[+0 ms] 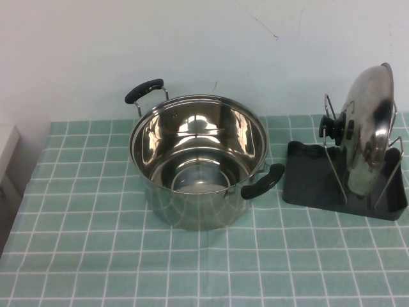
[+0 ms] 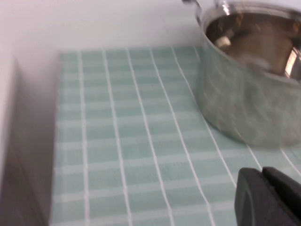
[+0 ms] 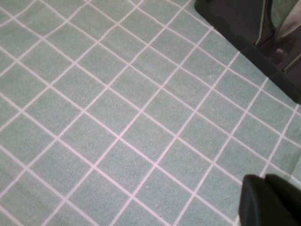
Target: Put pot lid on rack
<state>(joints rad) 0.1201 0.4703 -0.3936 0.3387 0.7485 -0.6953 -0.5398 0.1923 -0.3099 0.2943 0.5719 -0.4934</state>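
Already shiny domed steel pot lid (image 1: 369,144) stands on edge between silver wire loops of black tray rack (image 1: 307,176), knob toward open steel pot (image 1: 199,160), so cannot roll. Left claw (image 2: 269,197) closed, empty, low beside pot; right claw (image 3: 270,200) closed, empty, above green checked counter (image 1: 96,256) near rack.

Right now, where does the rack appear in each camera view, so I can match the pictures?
High view: the rack stands at the right on the checked cloth, holding the pot lid upright, right of the pot.
Left wrist view: not in it; only pot and cloth.
Right wrist view: its black base and wire feet fill one corner.
Shared landmark: the checked cloth.
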